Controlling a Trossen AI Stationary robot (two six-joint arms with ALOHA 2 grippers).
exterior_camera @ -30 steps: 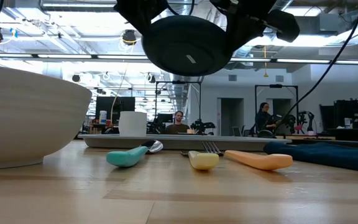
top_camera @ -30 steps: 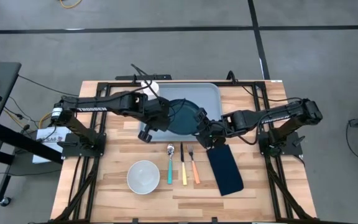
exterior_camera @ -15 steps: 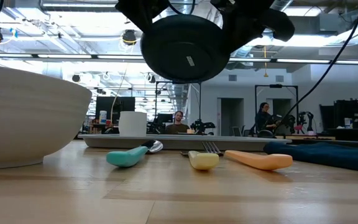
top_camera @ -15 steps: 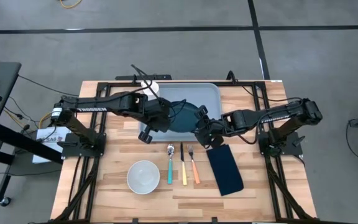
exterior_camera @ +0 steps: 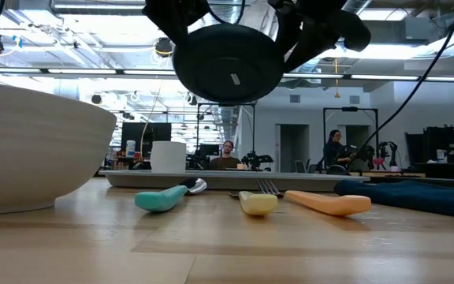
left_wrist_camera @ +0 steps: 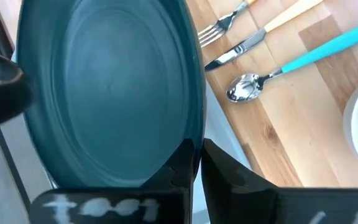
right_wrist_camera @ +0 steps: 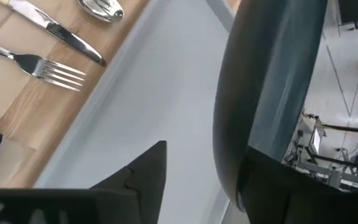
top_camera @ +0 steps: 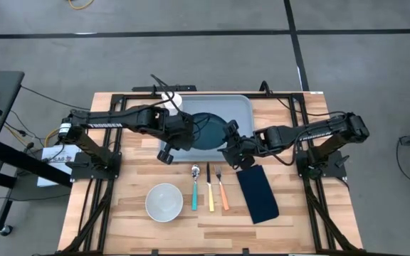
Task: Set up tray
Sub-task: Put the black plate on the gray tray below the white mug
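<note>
While the dark navy plate [top_camera: 206,132] hangs in the air above the tray [top_camera: 240,108], both arms meet at it over the back half of the wooden counter [top_camera: 119,206]. The tray, light grey-blue with a raised rim, lies flat at the back middle of the counter, with a white cup [top_camera: 171,99] at its back left corner.

The left end effector [top_camera: 171,148] is clamped tight on the plate's left rim, its two dark fingers [left_wrist_camera: 188,168] pinching the edge, so this arm carries the plate. The right end effector [top_camera: 232,152] sits at the plate's right rim with its fingers parted; one finger [right_wrist_camera: 143,171] stands clear of the rim over the tray floor, while the other lies against the plate's upper face. From counter height the plate [exterior_camera: 228,63] shows tilted, its underside facing the camera, well above the counter.

In front of the tray lie a spoon with a teal handle [top_camera: 194,188], a knife with a yellow handle [top_camera: 209,190] and a fork with an orange handle [top_camera: 221,188], side by side. A white bowl [top_camera: 164,201] sits to their left, and a dark navy folded napkin [top_camera: 258,194] to their right.

Two people [exterior_camera: 227,155] show far off in the room behind.
</note>
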